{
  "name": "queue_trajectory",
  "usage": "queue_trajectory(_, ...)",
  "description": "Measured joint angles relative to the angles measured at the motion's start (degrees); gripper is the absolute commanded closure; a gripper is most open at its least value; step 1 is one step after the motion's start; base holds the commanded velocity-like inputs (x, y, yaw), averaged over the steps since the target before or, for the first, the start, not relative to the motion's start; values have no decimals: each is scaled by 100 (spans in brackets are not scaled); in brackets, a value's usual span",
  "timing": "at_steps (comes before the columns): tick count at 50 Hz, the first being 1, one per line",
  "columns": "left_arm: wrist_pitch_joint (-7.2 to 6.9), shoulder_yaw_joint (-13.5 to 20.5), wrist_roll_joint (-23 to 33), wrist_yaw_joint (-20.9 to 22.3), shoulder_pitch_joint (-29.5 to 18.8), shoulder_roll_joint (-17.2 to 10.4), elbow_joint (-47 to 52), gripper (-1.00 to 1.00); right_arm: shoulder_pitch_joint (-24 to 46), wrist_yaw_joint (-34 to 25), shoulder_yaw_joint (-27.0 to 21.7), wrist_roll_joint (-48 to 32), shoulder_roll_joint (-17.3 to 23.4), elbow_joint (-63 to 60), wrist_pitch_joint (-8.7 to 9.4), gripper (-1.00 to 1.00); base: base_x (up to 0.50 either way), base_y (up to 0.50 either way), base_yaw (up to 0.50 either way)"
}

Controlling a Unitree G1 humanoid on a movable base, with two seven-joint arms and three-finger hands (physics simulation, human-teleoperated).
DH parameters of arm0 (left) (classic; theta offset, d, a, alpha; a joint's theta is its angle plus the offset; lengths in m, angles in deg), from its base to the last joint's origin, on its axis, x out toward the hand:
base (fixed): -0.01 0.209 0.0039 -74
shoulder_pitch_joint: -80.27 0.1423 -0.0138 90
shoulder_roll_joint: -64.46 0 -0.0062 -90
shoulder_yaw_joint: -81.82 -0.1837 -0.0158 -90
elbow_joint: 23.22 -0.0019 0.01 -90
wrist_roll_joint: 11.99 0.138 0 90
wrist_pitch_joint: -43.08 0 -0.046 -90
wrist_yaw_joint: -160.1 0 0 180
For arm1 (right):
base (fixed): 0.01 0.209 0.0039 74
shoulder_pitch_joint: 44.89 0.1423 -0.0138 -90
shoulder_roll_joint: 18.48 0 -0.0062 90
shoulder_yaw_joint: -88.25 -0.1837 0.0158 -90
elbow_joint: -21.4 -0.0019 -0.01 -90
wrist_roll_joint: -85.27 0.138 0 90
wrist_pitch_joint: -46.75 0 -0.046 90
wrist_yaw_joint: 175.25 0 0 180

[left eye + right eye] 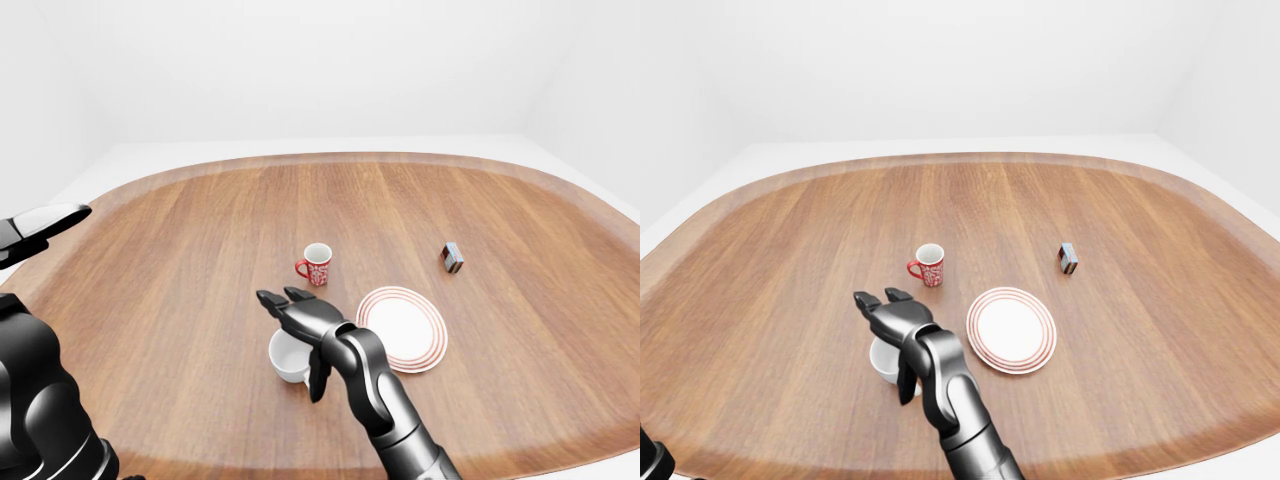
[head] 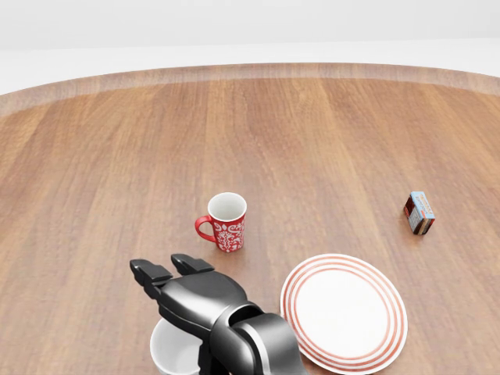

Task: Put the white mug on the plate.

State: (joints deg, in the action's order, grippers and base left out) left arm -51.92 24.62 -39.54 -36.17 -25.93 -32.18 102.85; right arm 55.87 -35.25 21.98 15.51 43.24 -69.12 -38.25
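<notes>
Right hand (image 2: 183, 293) was held open over the white mug (image 1: 287, 357), with nothing gripped. Just right of the mug lay the plate (image 2: 344, 309). Fingers should be closed gently round the mug's rim, then lifted straight up.

Right hand (image 2: 176, 285): glossy dark-grey metallic shell, rounded back, blocky segmented fingers (image 2: 148, 273) with black joints. Forearm (image 1: 385, 410): smooth black cylindrical links, bulbous wrist. Left arm (image 1: 40, 410): black rounded housing, pale silver-grey tip, possibly a finger.
</notes>
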Motion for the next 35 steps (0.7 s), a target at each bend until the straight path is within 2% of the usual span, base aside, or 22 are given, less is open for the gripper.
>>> queue_trajectory(13,0,3,-2,6,25,20,35,-100,234,8,-89,5,-98,696,0,-100,0,0,0)
queue_trajectory(35,0,-15,6,15,26,38,19,-100,616,277,-180,-958,-281,1850,0,-100,0,0,0)
